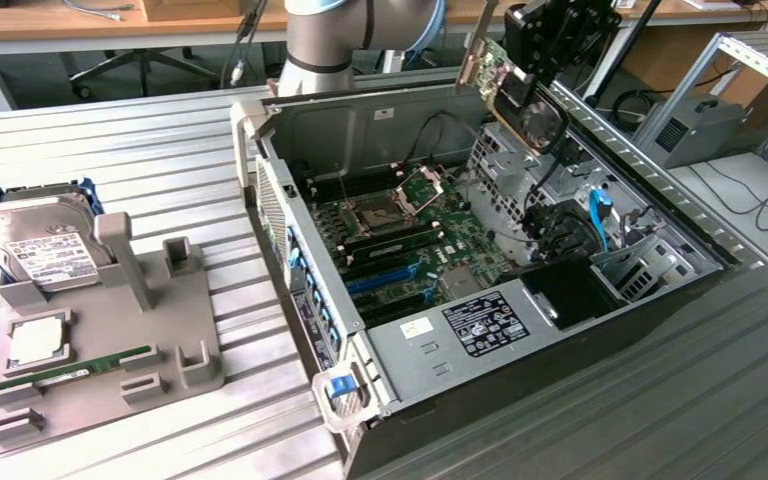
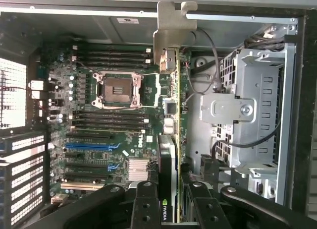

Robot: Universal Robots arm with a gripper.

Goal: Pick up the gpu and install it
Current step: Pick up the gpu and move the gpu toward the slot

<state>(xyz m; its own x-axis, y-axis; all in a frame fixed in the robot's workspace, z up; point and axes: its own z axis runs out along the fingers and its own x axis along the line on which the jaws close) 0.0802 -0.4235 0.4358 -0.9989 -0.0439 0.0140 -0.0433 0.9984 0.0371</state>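
Observation:
The gpu (image 1: 502,78) hangs in the air above the far side of the open computer case (image 1: 427,345), tilted, with its silver bracket (image 1: 470,52) pointing up toward the exterior view's left. My gripper (image 1: 534,75) is shut on the card. In the wrist view the gpu (image 2: 167,154) appears edge-on between my black fingers (image 2: 143,204), its bracket (image 2: 173,26) at the far end, over the motherboard (image 2: 114,120). The card is clear of the board and touches no slot.
Blue expansion slots (image 1: 384,275) and an empty CPU socket (image 1: 381,213) lie on the motherboard. A metal drive cage (image 2: 252,110) and cables sit beside the card. On the exterior view's left, a grey fixture (image 1: 184,330) holds a hard drive (image 1: 44,250) and a RAM stick (image 1: 71,372).

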